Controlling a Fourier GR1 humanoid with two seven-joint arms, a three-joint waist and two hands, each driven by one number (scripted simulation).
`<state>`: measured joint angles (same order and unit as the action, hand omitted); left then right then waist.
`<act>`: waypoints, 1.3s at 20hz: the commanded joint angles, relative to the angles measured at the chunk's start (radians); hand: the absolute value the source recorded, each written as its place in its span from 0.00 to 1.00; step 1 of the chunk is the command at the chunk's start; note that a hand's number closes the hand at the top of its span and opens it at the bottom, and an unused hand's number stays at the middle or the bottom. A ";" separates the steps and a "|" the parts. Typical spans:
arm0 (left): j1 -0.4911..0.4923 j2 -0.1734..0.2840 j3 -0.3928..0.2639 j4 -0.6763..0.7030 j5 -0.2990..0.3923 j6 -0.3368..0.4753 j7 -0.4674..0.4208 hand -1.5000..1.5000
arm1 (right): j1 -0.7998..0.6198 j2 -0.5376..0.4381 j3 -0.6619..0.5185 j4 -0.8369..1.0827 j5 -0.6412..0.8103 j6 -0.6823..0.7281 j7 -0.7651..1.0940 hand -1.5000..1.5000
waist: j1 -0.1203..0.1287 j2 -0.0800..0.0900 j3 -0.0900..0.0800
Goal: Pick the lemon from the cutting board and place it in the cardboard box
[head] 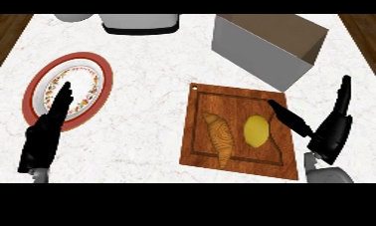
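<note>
A yellow lemon point(255, 130) lies on the right half of a wooden cutting board point(241, 99), next to a croissant point(220, 137). Behind the board, the open cardboard box point(268, 46) stands at the far right of the counter. My right hand point(332, 131) is open just right of the board, its thumb stretched over the board's right edge towards the lemon, with a small gap between them. At the lower left my left hand point(46, 133) rests open, fingertips over the middle of a plate.
A round plate point(92, 78) with a red rim and patterned border sits at the left. A grey appliance point(141, 22) and a grey rounded object point(73, 17) stand at the counter's back edge. Bare marble lies between plate and board.
</note>
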<state>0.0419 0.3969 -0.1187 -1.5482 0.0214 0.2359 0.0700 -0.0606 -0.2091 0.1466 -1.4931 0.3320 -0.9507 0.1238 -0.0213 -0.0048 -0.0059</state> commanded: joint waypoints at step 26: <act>-0.003 -0.059 -0.031 -0.033 -0.052 -0.006 0.028 0.50 | -0.085 -0.041 0.333 -0.360 0.393 0.909 1.307 0.00 | 0.026 0.002 0.005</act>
<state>0.0062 0.3555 -0.1365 -1.5498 -0.0238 0.2280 0.0975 -0.1237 -0.3134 0.4531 -1.8423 0.6584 -0.0875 1.1892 0.0028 -0.0020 -0.0021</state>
